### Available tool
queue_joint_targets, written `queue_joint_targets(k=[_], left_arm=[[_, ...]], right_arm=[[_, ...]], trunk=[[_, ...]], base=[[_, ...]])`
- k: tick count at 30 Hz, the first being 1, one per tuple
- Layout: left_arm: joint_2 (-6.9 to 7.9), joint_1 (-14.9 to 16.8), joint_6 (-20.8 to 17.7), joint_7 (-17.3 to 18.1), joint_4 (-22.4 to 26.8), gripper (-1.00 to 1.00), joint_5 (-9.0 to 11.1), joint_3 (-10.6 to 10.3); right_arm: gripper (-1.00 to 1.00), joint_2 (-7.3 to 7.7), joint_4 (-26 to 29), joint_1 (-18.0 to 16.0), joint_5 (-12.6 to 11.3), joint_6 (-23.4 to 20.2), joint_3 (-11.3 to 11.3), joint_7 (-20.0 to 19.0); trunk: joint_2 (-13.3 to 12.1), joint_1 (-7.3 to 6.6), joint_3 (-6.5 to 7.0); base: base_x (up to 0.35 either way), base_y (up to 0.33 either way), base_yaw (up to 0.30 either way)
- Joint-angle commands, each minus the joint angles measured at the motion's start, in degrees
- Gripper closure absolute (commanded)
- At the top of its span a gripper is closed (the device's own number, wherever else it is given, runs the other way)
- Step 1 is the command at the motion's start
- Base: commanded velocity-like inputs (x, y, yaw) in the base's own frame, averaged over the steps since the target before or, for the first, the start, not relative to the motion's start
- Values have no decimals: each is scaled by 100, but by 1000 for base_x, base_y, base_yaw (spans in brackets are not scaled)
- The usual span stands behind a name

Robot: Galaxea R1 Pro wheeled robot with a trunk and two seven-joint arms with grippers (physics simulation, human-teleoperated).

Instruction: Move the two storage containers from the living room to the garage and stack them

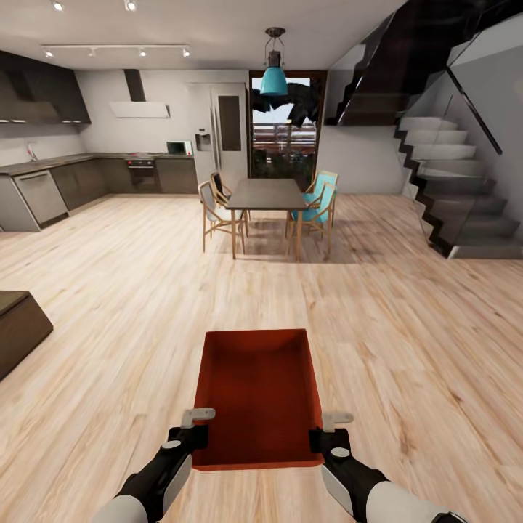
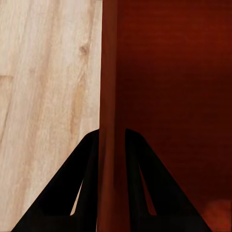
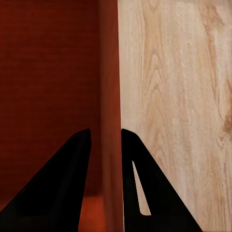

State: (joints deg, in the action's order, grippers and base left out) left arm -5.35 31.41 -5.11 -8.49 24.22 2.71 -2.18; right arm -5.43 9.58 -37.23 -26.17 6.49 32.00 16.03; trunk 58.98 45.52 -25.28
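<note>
1. Here, the left gripper (image 1: 190, 428) is clamping the left wall of one storage container (image 1: 261, 392) near its near-left corner; in the left wrist view its two dark fingers (image 2: 67, 193) are sitting tight on either side of the thin orange-red wall, one outside, one inside.
2. The container is hanging between the two arms, directly ahead of the robot, its long axis running away from the robot toward the dining table (image 1: 267, 195); its open top is facing up and it looks empty.
3. The right gripper (image 1: 328, 430) is pinching the right wall near the near-right corner in the same way, its fingers (image 3: 58, 188) closed on the wall from both sides, so neither arm is nearer than the other.
4. Beneath the load, the light wood-plank floor (image 1: 407, 341) is stretching out wide and open.
5. The room is showing a kitchen counter (image 1: 43, 165) at far left and a staircase (image 1: 450, 181) at right; the garage is probably lying some way off, so carrying likely comes next.
</note>
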Motion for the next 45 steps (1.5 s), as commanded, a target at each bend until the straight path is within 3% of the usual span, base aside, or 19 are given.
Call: queue_joint_targets(k=[1,34,39,45], left_arm=[[8,5,-42,-74,21,100,-69,56],[8,5,-42,-74,21,100,-69,59],[8,5,-42,-74,21,100,-69,59],[8,5,-42,-74,21,100,-69,58]], right_arm=[[100,165,-97,-3,-55,36,73,40],[100,162,-97,-3,-55,40,76,51],[100,134,-99,-3,-49,31,78,392],[100,138,-98,-3,-46,35,79,463]], trunk=[[4,4,-5],[4,4,-5],[4,4,-5],[4,4,-5]], base=[[322,0,0],[322,0,-1],[322,0,-146],[322,0,-220]])
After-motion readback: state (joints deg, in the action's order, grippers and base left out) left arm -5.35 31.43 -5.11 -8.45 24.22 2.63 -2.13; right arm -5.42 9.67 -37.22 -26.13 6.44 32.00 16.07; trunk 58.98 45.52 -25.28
